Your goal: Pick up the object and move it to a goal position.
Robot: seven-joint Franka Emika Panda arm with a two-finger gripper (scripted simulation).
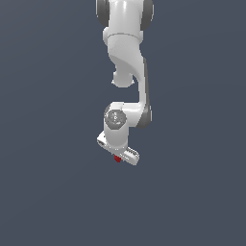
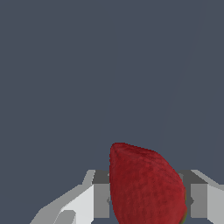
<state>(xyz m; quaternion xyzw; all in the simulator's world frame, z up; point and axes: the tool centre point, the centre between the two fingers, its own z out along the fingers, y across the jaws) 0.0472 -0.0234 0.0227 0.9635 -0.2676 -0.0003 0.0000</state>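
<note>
My gripper [image 1: 118, 154] squeezes the little red strawberry [image 2: 146, 188] tight. The picking up looks done. I see no goal spot, so carrying it is left.

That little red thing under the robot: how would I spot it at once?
Follow the white arm down to its gripper. The strawberry sits between the fingers. It is the only red thing against the plain grey background, a small, pointed, pitted berry.

Exterior view distant, facing arm; wrist view close; both share strawberry [image 1: 117, 158].
</note>
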